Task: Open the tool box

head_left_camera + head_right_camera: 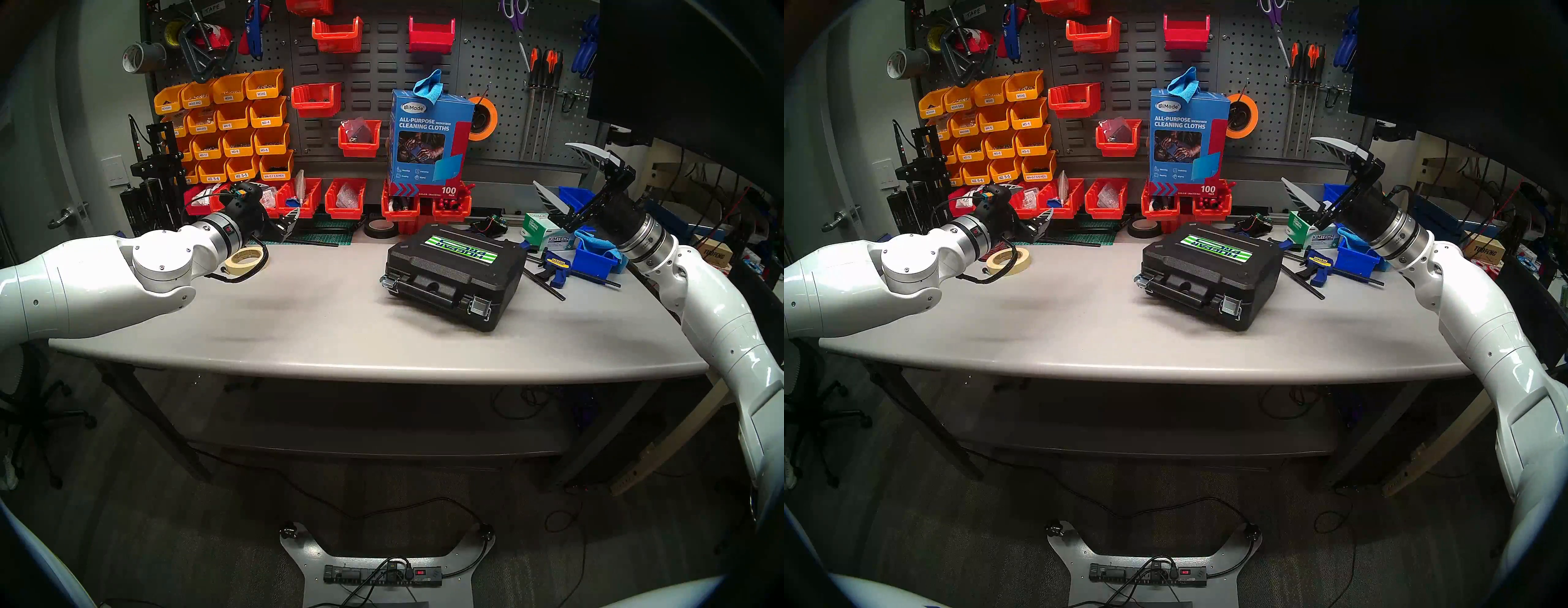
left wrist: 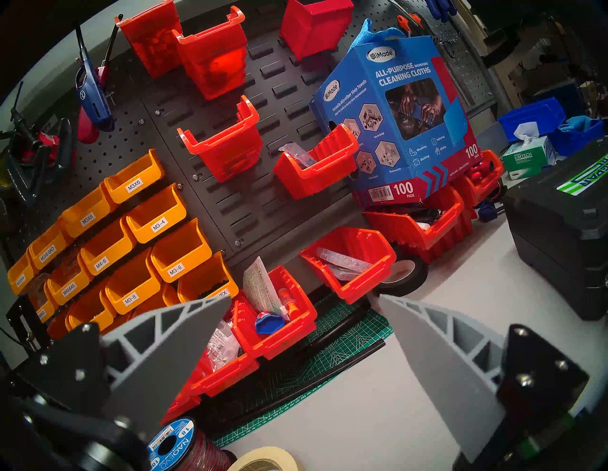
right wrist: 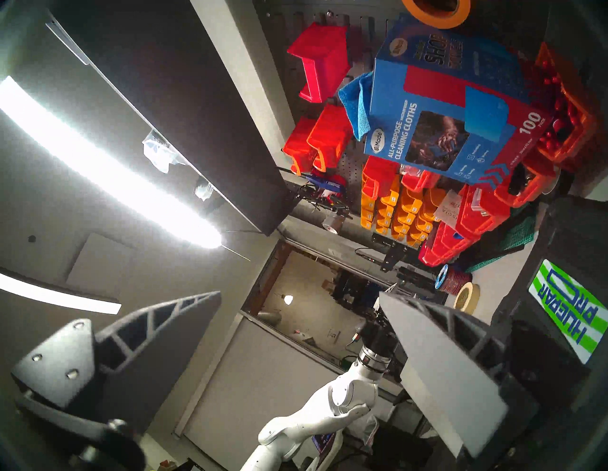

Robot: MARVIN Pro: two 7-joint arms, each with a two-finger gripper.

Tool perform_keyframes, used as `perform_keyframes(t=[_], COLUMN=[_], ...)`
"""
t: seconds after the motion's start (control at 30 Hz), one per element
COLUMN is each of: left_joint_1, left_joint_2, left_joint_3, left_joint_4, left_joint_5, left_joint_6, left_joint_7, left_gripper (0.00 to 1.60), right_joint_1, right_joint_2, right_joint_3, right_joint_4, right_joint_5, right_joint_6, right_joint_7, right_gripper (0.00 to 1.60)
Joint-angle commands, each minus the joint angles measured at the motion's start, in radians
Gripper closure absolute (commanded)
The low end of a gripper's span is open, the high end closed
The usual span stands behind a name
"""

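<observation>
The black tool box lies flat on the grey table, right of centre, with its lid shut. Its handle and two silver latches face the front edge, and both latches stick out from the case, undone. The green-and-white sticker is on top. My left gripper hangs open at the back left, far from the box, pointing at the red bins. In the left wrist view its fingers hold nothing, and the tool box shows at the right. My right gripper is open and raised above the back right clutter.
A tall blue cleaning-cloths box stands on red bins behind the case. A masking tape roll lies under my left wrist, and a black tape roll sits near the bins. A blue bin, tissue box and clamp crowd the right.
</observation>
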Motion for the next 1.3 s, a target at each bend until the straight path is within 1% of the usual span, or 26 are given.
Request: perform_keyframes(t=[0.0, 0.07, 0.1, 0.17, 0.2, 0.23, 0.3, 0.37, 0.5, 0.57, 0.6, 0.63, 0.7, 0.77, 0.83, 0.93, 1.27], left_joint_1=[-0.018, -0.018, -0.018, -0.018, -0.018, -0.018, -0.018, -0.018, -0.018, -0.018, -0.017, -0.017, -0.017, -0.017, -0.017, -0.017, -0.017], left_joint_2=[-0.002, -0.002, -0.002, -0.002, -0.002, -0.002, -0.002, -0.002, -0.002, -0.002, -0.003, -0.003, -0.003, -0.003, -0.003, -0.003, -0.003], left_joint_3=[-0.014, -0.014, -0.014, -0.014, -0.014, -0.014, -0.014, -0.014, -0.014, -0.014, -0.014, -0.014, -0.013, -0.013, -0.013, -0.013, -0.013], left_joint_4=[0.002, 0.002, 0.002, 0.002, 0.002, 0.002, 0.002, 0.002, 0.002, 0.002, 0.002, 0.002, 0.002, 0.002, 0.002, 0.002, 0.001], left_joint_5=[0.003, 0.004, 0.004, 0.004, 0.004, 0.004, 0.005, 0.005, 0.005, 0.005, 0.005, 0.005, 0.005, 0.006, 0.006, 0.006, 0.007], left_joint_6=[-0.005, -0.005, -0.005, -0.005, -0.005, -0.005, -0.005, -0.005, -0.005, -0.005, -0.005, -0.005, -0.005, -0.005, -0.005, -0.006, -0.006], left_joint_7=[0.002, 0.002, 0.003, 0.003, 0.004, 0.004, 0.005, 0.005, 0.006, 0.006, 0.007, 0.007, 0.007, 0.008, 0.008, 0.008, 0.01], left_gripper=[0.0, 0.0, 0.0, 0.0, 0.0, 0.0, 0.0, 0.0, 0.0, 0.0, 0.0, 0.0, 0.0, 0.0, 0.0, 0.0, 0.0], right_joint_1=[-0.033, -0.042, -0.046, -0.054, -0.057, -0.061, -0.071, -0.072, -0.071, -0.065, -0.058, -0.058, -0.049, -0.033, -0.031, -0.021, 0.016], right_joint_2=[0.103, 0.112, 0.135, 0.155, 0.158, 0.181, 0.207, 0.21, 0.245, 0.26, 0.271, 0.271, 0.276, 0.281, 0.28, 0.28, 0.272], right_joint_3=[-0.023, -0.028, -0.045, -0.061, -0.065, -0.082, -0.106, -0.111, -0.144, -0.155, -0.163, -0.163, -0.167, -0.174, -0.175, -0.181, -0.181], right_joint_4=[-0.092, -0.109, -0.126, -0.147, -0.153, -0.169, -0.192, -0.195, -0.22, -0.229, -0.233, -0.233, -0.236, -0.239, -0.239, -0.242, -0.25], right_joint_5=[0.047, 0.053, 0.058, 0.052, 0.037, 0.039, 0.035, 0.033, 0.018, -0.008, -0.039, -0.039, -0.065, -0.111, -0.119, -0.159, -0.326], right_joint_6=[0.0, 0.0, 0.0, 0.0, 0.0, 0.0, 0.0, 0.0, 0.0, 0.0, 0.0, 0.0, 0.0, 0.0, 0.0, 0.0, 0.0], right_joint_7=[0.102, 0.094, 0.104, 0.104, 0.097, 0.098, 0.101, 0.099, 0.093, 0.084, 0.08, 0.08, 0.08, 0.085, 0.087, 0.092, 0.092], right_gripper=[0.0, 0.0, 0.0, 0.0, 0.0, 0.0, 0.0, 0.0, 0.0, 0.0, 0.0, 0.0, 0.0, 0.0, 0.0, 0.0, 0.0])
